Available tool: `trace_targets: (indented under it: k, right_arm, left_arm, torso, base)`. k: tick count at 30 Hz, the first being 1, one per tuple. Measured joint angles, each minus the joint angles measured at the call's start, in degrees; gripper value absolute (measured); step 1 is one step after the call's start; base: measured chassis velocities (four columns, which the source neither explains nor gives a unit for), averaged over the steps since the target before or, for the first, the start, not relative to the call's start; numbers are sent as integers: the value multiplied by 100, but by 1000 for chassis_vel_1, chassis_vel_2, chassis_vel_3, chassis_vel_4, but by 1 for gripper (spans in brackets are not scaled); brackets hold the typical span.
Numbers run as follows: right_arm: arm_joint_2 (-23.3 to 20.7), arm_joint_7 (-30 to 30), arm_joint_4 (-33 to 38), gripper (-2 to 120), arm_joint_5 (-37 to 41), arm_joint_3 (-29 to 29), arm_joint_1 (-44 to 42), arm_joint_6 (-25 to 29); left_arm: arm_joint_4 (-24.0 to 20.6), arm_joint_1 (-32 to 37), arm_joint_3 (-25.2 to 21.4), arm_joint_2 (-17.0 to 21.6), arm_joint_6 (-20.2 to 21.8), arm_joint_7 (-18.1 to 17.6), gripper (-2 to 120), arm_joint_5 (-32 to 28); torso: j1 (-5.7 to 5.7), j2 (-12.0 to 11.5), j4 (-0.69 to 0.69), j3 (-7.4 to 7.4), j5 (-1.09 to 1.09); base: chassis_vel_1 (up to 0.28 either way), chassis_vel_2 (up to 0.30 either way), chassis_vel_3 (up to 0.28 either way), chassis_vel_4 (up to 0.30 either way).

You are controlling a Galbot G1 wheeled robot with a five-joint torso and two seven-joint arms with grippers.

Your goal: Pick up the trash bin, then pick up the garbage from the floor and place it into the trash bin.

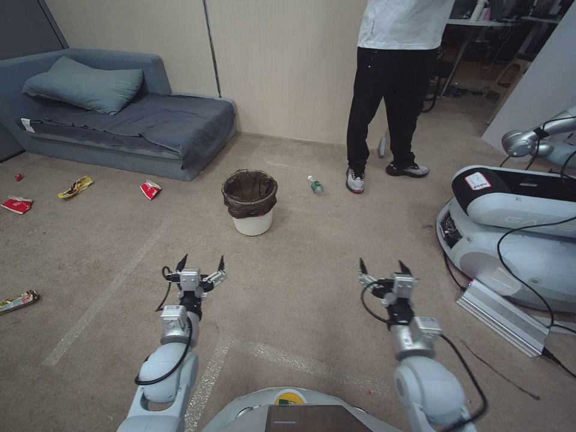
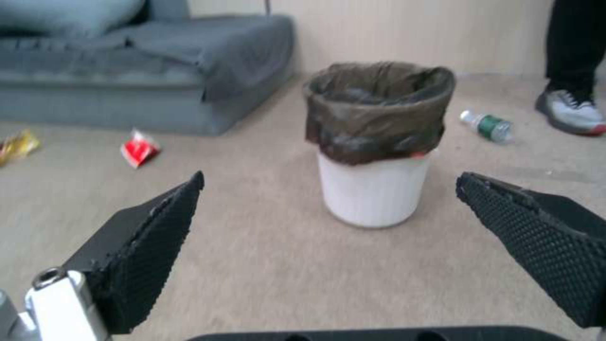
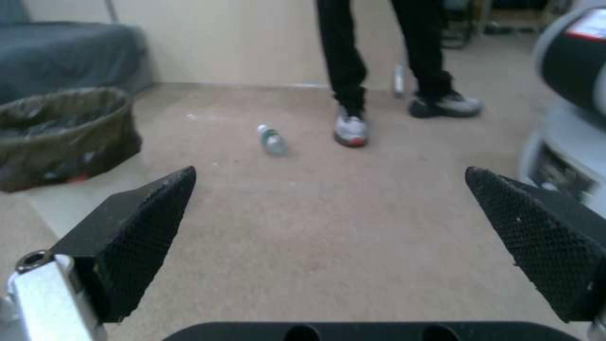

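Here, the trash bin stands upright on the carpet, ahead of both arms and untouched.

The left gripper is nearer, bin just right of its line; jaws spread, holding nothing. The right gripper, also spread and empty, hovers farther right. The bottle lies beyond the bin; red wrapper left, near the sofa. Beige carpet, second robot at right.

Beige carpet floor w/ pale tape lines. Trash bin stands upright mid-room. Clear bottle lies just right of bin; red wrapper left of it; yellow wrapper and another red one farther left. Grey sofa bed behind-left of bin.
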Motion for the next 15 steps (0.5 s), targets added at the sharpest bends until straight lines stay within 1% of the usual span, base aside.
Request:
trace_targets:
  k: [1, 3, 4, 5, 6, 8, 9, 10, 11, 12, 13, 14, 15]
  right_arm:
    - [-3, 40, 134, 100, 98, 51, -99, -30]
    - [19, 46, 250, 100, 173, 69, -176, 13]
    - [19, 46, 250, 100, 173, 69, -176, 13]
    - [22, 43, 258, 100, 173, 79, -187, 47]
    - [21, 36, 261, 100, 174, 91, -188, 81]
    - [19, 29, 261, 100, 175, 96, -176, 96]
    - [19, 24, 257, 100, 175, 110, -159, 109]
    - [19, 20, 253, 100, 175, 111, -147, 113]
    - [19, 20, 253, 100, 175, 111, -147, 113]
    - [26, 18, 243, 100, 175, 112, -130, 116]
    - [41, 16, 228, 100, 175, 105, -124, 120]
    - [41, 16, 228, 100, 175, 105, -124, 120]
    - [50, 15, 216, 100, 174, 97, -123, 122]
  left_arm:
    - [-107, 40, -40, 27, 160, -63, 100, -101]
    - [-384, 141, -136, 94, 553, -212, 100, -355]
    - [-384, 141, -136, 94, 553, -212, 100, -355]
    - [-525, 194, -185, 132, 766, -295, 100, -492]
    - [-609, 225, -216, 152, 864, -338, 100, -555]
    - [-661, 239, -221, 160, 933, -371, 100, -587]
    - [-795, 292, -263, 187, 1107, -457, 100, -677]
    - [-871, 318, -289, 203, 1200, -502, 100, -724]
    - [-871, 318, -289, 203, 1200, -502, 100, -724]
    - [-1053, 381, -347, 242, 1431, -614, 100, -848]
    - [-1268, 467, -410, 288, 1717, -750, 100, -1000]
    - [-1268, 467, -410, 288, 1717, -750, 100, -1000]
    - [-1410, 519, -451, 319, 1897, -836, 100, -1097]
  torso:
    - [0, 0, 0, 0, -3]
    - [0, 0, 3, 0, 2]
    - [0, 0, 3, 0, 2]
    - [0, 0, 4, 0, 1]
    - [0, 0, 5, 0, 3]
    - [0, 0, 4, 0, 2]
    - [0, 0, 2, 0, -2]
    - [0, 0, 2, 0, 1]
    - [0, 0, 2, 0, 1]
    - [0, 0, 2, 0, 3]
    - [0, 0, 3, 0, 0]
    - [0, 0, 3, 0, 0]
    - [0, 0, 3, 0, 2]
  base:
    - [0, 0, 0, 0]
    - [0, 0, 0, 0]
    - [0, 0, 0, 0]
    - [0, 0, 0, 0]
    - [0, 0, 0, 0]
    - [0, 0, 0, 0]
    - [0, 0, 0, 0]
    - [0, 0, 0, 0]
    - [0, 0, 0, 0]
    - [0, 0, 0, 0]
    - [0, 0, 0, 0]
    - [0, 0, 0, 0]
    - [0, 0, 0, 0]
